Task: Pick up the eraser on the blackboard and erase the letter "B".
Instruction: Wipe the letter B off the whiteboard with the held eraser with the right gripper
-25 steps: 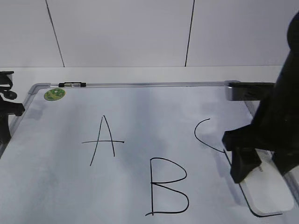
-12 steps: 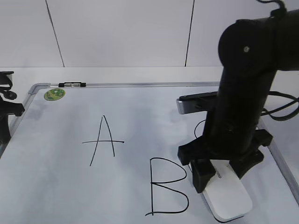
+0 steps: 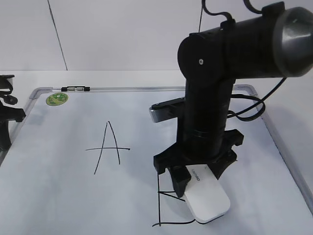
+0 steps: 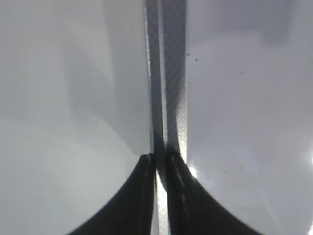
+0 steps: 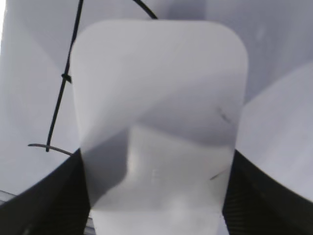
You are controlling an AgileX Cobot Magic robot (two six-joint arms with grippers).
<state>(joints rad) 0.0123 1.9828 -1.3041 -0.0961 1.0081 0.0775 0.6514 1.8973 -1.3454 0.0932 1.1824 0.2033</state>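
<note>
white eraser (image 3: 208,199), clamped in right claw (image 3: 195,180)

One blackboard (image 3: 44,196) lies on one tabletop (image 3: 146,77). One eraser (image 3: 208,198) sits on the board. Two arms show in the exterior view: the right arm (image 3: 210,98) over the board and part of the left arm (image 3: 6,117) at the left edge. That makes two claws, the right claw (image 3: 198,177) and the left claw (image 4: 159,196). Of the marker letters, one whole "A" (image 3: 107,147) is visible, plus what shows of one letter "B" (image 3: 164,208). One green sticker (image 3: 57,99) and one small clip (image 3: 76,88) sit at the board's top-left.
</note>
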